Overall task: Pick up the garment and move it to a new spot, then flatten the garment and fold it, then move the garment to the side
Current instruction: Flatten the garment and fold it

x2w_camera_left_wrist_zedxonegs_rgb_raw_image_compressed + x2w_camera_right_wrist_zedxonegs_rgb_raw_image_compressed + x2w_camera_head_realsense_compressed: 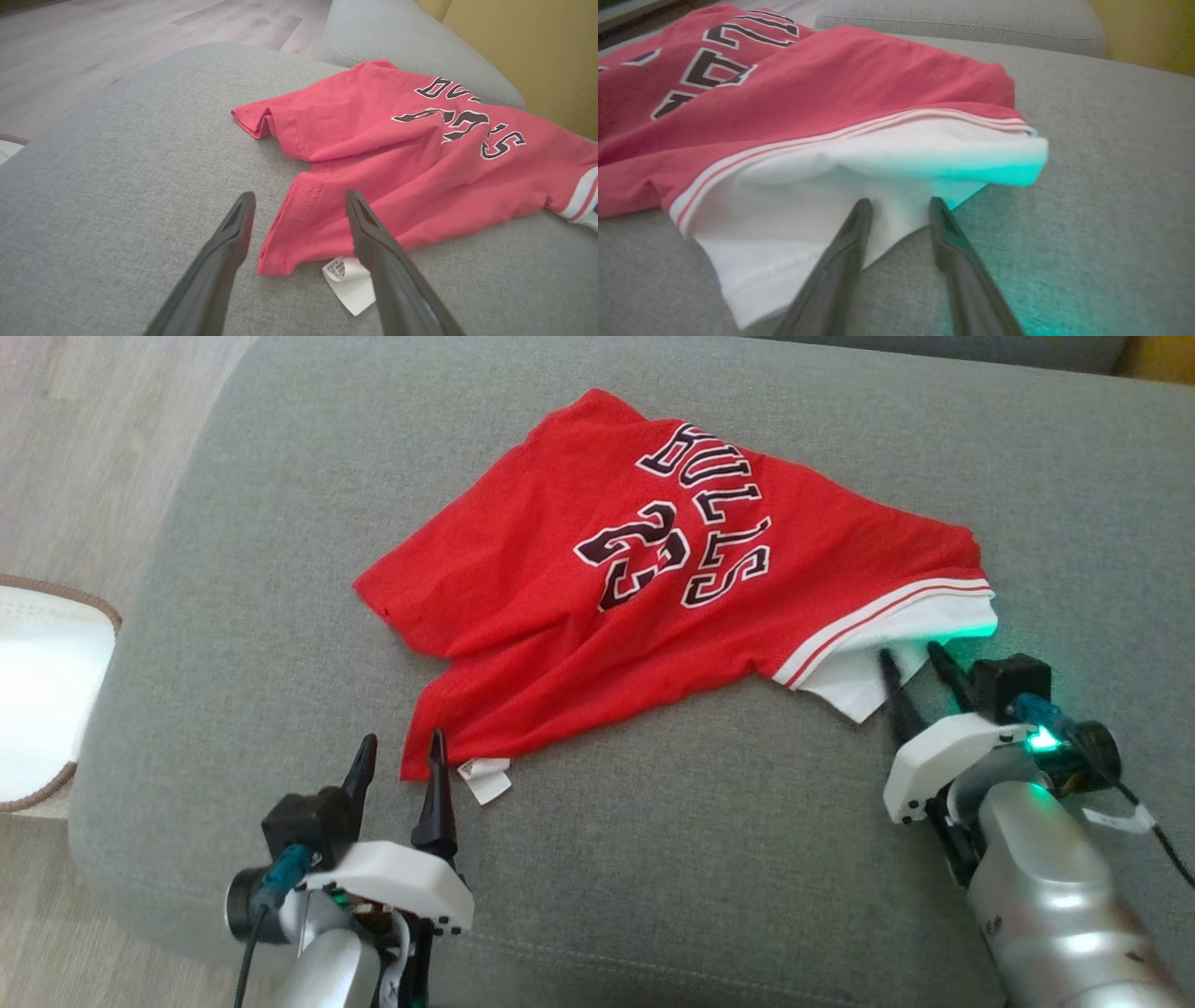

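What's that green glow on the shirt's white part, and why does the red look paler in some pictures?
Head view: a green light on the right wrist tints the white trim; the shirt looks deep red. Right wrist view: that glow spills onto the sofa too, and the picture is soft. Left wrist view: the red looks washed-out pink.

Red garment (523, 579) with white-edged black lettering and red-striped white trim, on a plain grey cushion (653, 859).

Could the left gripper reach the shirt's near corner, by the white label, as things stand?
Probably yes. The left gripper is open, and the near corner of the shirt lies on the cushion between its fingers, with nothing over it.
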Controlling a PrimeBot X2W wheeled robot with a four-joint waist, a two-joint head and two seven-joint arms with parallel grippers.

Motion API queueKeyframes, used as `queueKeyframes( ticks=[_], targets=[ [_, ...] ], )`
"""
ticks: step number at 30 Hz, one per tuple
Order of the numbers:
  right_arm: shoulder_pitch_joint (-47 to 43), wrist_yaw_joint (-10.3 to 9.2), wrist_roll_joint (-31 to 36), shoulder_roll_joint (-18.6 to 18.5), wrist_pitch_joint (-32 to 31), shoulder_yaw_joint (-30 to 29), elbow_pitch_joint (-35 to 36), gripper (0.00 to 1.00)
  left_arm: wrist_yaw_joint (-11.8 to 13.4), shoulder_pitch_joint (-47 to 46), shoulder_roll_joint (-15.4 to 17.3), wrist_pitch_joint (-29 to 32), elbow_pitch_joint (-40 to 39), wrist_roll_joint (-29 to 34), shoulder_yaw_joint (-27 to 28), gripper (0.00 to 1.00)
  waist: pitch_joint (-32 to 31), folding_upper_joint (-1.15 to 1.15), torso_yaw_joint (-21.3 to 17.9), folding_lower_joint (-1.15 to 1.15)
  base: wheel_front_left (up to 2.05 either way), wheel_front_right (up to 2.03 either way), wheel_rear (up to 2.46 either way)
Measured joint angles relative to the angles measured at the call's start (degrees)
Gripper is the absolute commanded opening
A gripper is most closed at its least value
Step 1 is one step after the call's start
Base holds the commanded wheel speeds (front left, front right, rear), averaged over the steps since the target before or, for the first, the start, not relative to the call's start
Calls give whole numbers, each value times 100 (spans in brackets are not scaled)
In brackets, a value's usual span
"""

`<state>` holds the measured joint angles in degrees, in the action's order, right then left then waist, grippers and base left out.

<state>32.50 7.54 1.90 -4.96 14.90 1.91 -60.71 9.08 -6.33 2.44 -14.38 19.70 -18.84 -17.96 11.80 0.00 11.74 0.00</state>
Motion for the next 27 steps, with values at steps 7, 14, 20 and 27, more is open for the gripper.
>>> queueKeyframes(
  ticks=[7, 14, 20, 27],
  targets=[
    [148, 1, 278, 20, 3, -285, -360, 0, -1, 0, 0, -1, -30, 2, 3, 100, -67, 0, -221, 0, 0, 0, 0],
    [-371, 0, -118, 76, -24, -442, 257, 0, -2, 4, 1, -1, -11, 2, 34, 100, -281, 0, -628, 0, 0, 0, 0],
    [-1167, 1, -370, 167, -27, -250, 1215, 100, 0, 159, 3, 0, 46, 3, 223, 100, -584, 0, -994, 0, 0, 0, 0],
    [-1752, 0, -486, 191, -27, -226, 3070, 100, 105, 395, 3, 0, 94, 193, 414, 100, -818, 0, -1290, 0, 0, 0, 0]
  ],
)
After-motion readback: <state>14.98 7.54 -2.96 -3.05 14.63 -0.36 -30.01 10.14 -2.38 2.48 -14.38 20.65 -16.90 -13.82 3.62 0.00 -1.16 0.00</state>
